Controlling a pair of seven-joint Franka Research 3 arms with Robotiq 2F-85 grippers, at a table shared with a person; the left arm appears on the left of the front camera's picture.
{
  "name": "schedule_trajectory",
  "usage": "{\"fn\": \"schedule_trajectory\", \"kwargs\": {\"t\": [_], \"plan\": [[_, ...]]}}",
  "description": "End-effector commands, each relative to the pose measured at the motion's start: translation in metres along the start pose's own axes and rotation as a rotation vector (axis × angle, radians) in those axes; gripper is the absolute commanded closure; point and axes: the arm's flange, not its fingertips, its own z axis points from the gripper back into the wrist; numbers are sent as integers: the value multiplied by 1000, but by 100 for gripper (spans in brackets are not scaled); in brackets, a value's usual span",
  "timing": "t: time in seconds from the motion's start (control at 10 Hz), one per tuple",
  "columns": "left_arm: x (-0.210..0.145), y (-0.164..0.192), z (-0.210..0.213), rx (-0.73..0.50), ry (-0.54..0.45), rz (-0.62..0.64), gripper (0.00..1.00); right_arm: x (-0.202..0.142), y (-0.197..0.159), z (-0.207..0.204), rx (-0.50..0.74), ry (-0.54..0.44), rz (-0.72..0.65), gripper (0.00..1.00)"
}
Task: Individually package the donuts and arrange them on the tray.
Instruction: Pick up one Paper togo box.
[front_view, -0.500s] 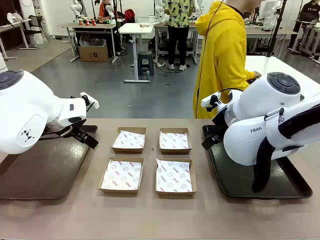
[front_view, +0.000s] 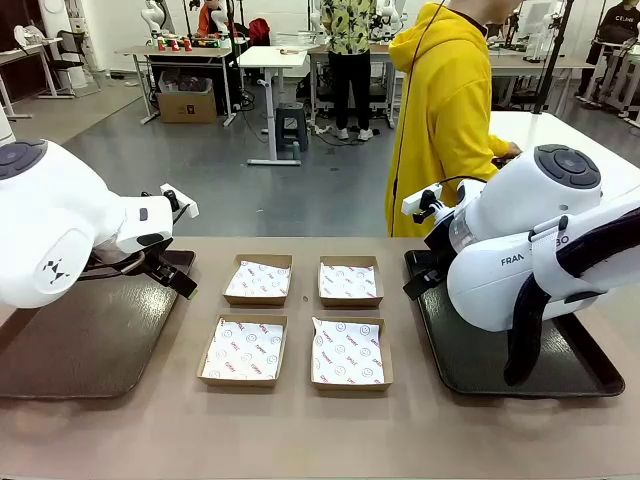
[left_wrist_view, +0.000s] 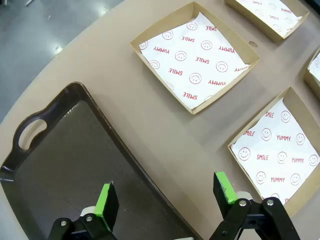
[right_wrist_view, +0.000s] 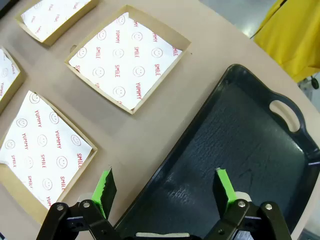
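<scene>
The donuts are out of view. A dark tray (front_view: 90, 340) lies at the table's left and a second dark tray (front_view: 480, 365) at its right, both bare. My left gripper (front_view: 176, 277) hangs open above the left tray's inner edge (left_wrist_view: 65, 150), its green pads (left_wrist_view: 106, 199) wide apart with nothing between them. My right gripper (front_view: 421, 279) is open too, over the far-left rim of the right tray (right_wrist_view: 240, 145), and holds nothing.
Several shallow brown cardboard boxes lined with printed white paper sit in the middle between the trays, such as one at the back left (front_view: 258, 279) and one at the front right (front_view: 348, 352). A person in a yellow hoodie (front_view: 450, 110) stands at the far side.
</scene>
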Motion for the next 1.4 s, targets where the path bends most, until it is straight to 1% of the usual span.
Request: {"fn": "schedule_trajectory", "kwargs": {"t": [0.0,0.7,0.8,1.0,1.2,1.3], "plan": [[0,0,0,0,0,0,0,0,0,0,0,0,0,0],[0,0,0,0,0,0,0,0,0,0,0,0,0,0],[-15,-2,14,5,23,26,0,-14,3,15,9,48,16,0],[-57,-6,52,-29,107,7,0,-43,10,60,69,99,23,0],[-89,-8,86,-75,179,-31,0,-67,17,102,63,115,30,0],[-105,-14,101,-103,192,-46,0,-85,27,126,89,126,50,0]]}}
